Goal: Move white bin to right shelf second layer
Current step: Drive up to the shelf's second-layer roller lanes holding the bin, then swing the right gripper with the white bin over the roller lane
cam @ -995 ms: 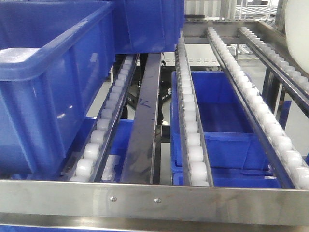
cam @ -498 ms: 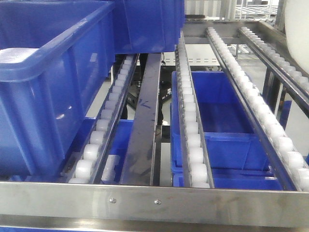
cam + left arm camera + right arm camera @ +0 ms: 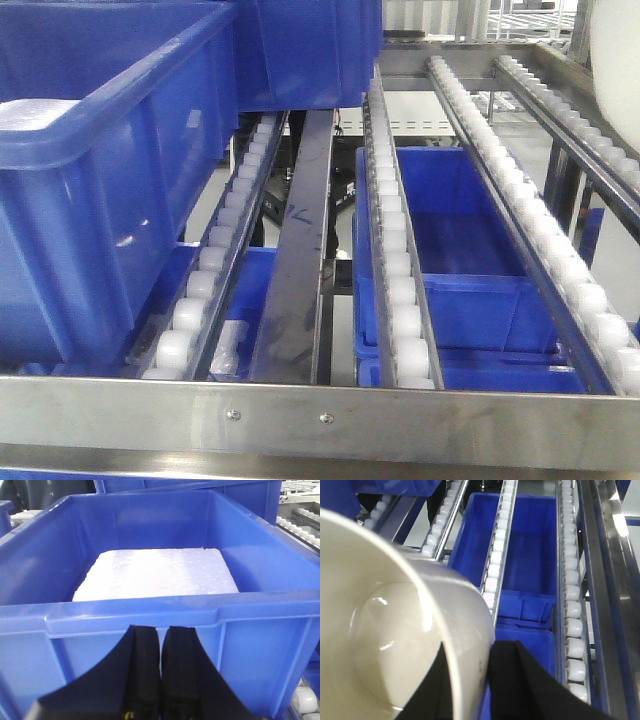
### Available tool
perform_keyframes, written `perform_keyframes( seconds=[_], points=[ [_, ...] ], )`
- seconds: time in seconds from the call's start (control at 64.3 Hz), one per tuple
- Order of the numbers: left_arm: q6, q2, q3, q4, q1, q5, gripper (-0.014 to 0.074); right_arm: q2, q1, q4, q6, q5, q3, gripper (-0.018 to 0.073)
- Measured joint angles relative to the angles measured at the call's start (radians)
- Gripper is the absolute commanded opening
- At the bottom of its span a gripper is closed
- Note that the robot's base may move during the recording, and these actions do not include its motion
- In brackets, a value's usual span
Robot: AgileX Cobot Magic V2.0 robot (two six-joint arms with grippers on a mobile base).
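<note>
The white bin [image 3: 395, 630] fills the left of the right wrist view, held above the roller tracks. My right gripper [image 3: 472, 647] is shut on its wall, one finger inside and one outside. In the front view only a sliver of the white bin [image 3: 618, 50] shows at the top right, above the right shelf second layer [image 3: 545, 230] of white rollers with its steel front rail [image 3: 320, 410]. My left gripper [image 3: 161, 630] is shut on nothing, just in front of a blue crate [image 3: 150, 615].
The blue crate [image 3: 100, 150] on the left tracks holds a white foam slab [image 3: 157, 572]. A second blue crate [image 3: 300, 50] stands behind it. Another blue crate [image 3: 460, 250] sits open on the level below, under the rollers [image 3: 495, 565].
</note>
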Motion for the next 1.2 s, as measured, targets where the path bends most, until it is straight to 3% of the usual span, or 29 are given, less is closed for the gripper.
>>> perform_keyframes(
  seconds=[1.197],
  points=[
    [0.000,0.000,0.000,0.000,0.000,0.000,0.0085,0.054,0.000,0.004,0.000,-0.034,0.000,0.0034]
  ],
)
